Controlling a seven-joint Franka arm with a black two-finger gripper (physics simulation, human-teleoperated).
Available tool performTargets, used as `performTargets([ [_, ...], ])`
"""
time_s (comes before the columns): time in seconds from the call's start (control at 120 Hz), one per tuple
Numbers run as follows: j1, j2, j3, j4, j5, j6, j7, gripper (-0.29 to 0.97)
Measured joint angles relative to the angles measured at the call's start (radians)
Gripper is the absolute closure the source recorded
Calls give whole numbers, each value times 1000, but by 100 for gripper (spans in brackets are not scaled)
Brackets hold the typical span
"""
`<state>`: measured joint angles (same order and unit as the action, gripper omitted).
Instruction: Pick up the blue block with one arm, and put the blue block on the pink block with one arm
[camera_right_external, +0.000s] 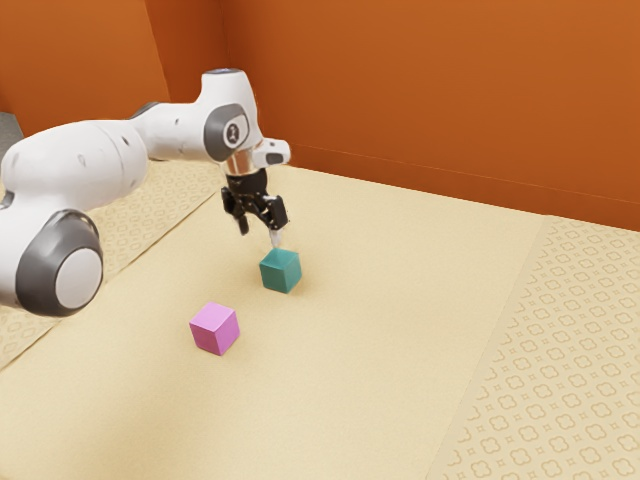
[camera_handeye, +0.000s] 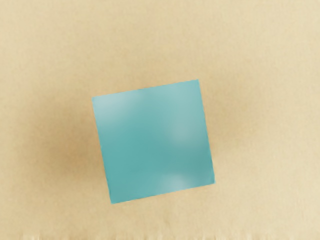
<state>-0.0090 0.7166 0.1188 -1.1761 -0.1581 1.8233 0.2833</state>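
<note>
— gripper (camera_right_external: 258, 232), black and two-fingered, clenched?
— no, spread wide, holding nothing, hovering just above the teal-blue cubic block (camera_right_external: 281, 271) (camera_handeye: 152, 142). it sits on the tan table (camera_right_external: 420, 330), near the pink cubic block (camera_right_external: 215, 328), not touching it.

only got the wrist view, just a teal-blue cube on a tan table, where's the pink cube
Observer: The pink cube sits apart from the teal-blue cube, nearer the exterior camera and toward that view's left.
Operator: gripper open or shut
Observer: The black two-finger gripper is open.
Operator: holding the cube yet
Observer: No. It hangs just above the cube, which rests on the tan table.
</note>
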Motion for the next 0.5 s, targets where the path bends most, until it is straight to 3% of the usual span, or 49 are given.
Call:
performTargets([
  [0.1, -44, -86, 18, -266, -48, 184, 6, 3],
  [0.25, -78, -170, 19, -501, -94, 511, 44, 3],
  [0.5, -73, -161, 21, -574, -117, 868, 114, 2],
])
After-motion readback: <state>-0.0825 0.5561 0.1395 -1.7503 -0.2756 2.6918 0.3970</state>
